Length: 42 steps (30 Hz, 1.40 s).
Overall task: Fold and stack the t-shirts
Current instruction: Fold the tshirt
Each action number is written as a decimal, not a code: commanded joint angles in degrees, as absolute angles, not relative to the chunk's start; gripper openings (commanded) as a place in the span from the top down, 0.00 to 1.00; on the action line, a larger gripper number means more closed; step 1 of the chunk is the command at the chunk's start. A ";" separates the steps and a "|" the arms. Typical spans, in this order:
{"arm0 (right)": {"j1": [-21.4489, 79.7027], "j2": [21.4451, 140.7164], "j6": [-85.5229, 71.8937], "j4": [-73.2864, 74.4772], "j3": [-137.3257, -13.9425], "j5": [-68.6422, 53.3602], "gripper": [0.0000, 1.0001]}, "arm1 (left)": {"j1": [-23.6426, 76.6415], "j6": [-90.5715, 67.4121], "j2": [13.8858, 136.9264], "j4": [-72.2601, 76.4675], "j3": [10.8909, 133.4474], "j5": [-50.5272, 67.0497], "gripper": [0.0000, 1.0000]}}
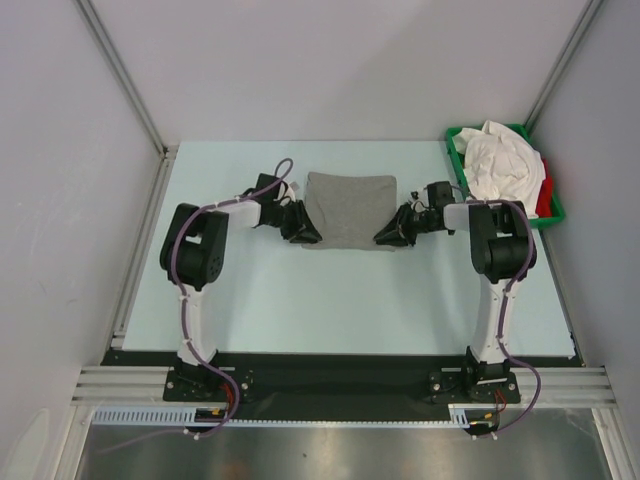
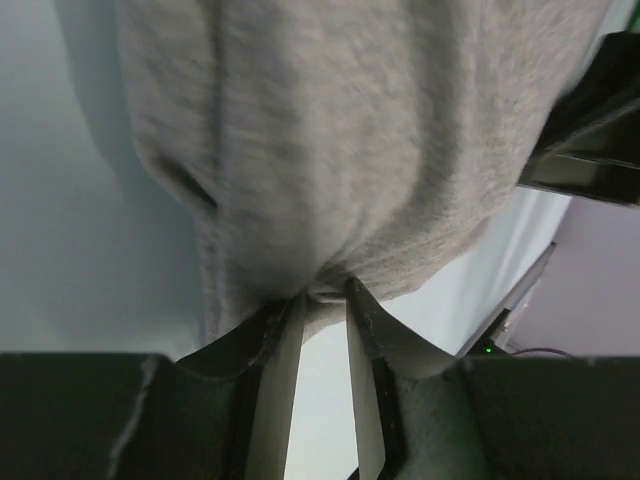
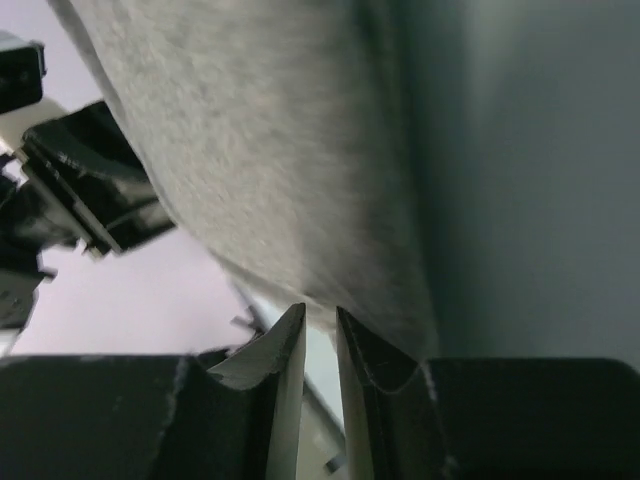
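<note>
Pale blue table [image 1: 350,300]; plain grey walls [image 1: 330,60]; aluminium corner posts [image 1: 122,75]; even, soft light.

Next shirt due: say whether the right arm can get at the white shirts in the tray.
Likely not yet: the right arm has its jaws part open over the grey shirt; otherwise the white shirts lie uncovered nearby.

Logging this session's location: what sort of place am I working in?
Likely a robotics lab test cell, not a home: plain walls and a metal frame box in the table, a left arm and right arm are bolted to a rail, and a green tray of shirts sits near the grey shirt.
</note>
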<state>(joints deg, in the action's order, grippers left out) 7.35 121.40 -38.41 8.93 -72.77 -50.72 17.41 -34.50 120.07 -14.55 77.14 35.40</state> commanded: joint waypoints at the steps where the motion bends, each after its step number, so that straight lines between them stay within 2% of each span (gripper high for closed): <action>1: 4.14 122.08 -31.39 13.34 -71.02 -48.09 0.75 | 16.08 -28.84 120.50 -16.34 76.11 30.70 0.67; 6: 1.32 118.05 -25.85 19.85 -70.22 -46.05 0.74 | 15.03 -24.09 115.59 -20.39 74.62 28.48 0.66; 11: 2.10 111.46 -28.11 22.68 -75.57 -47.19 0.73 | 14.94 -27.22 107.41 -21.19 76.81 32.15 0.57; 13: 3.86 111.44 -34.25 18.04 -78.48 -49.21 0.72 | 15.03 -30.74 106.96 -18.65 79.10 34.70 0.57; 18: 11.15 119.06 -50.33 -1.70 -83.05 -52.56 0.72 | 16.78 -49.89 114.15 2.77 80.51 44.20 0.58; 20: 14.49 122.06 -57.81 -8.06 -83.41 -52.12 0.72 | 17.40 -53.51 118.99 9.37 80.51 43.95 0.61; 23: 16.26 128.13 -63.53 -16.86 -82.79 -51.15 0.73 | 16.88 -54.66 124.53 10.36 80.68 40.35 0.63; 29: 12.93 133.77 -58.54 -14.60 -82.35 -49.66 0.74 | 14.60 -47.04 130.60 0.91 84.81 36.04 0.65; 34: 9.41 130.61 -55.64 -9.85 -85.86 -52.55 0.74 | 13.27 -41.31 125.87 -5.79 89.55 35.33 0.62; 38: 6.51 127.53 -56.86 -8.44 -89.38 -51.95 0.72 | 13.62 -43.23 121.12 -6.07 91.75 37.00 0.58; 42: 4.31 132.16 -57.83 -7.04 -98.05 -51.77 0.72 | 15.46 -44.91 119.88 -5.80 93.25 39.02 0.57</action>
<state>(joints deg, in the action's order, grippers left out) 4.69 132.64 -57.78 -7.73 -90.98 -51.70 13.82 -45.10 125.12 -6.02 90.02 37.41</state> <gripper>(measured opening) 0.282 0.427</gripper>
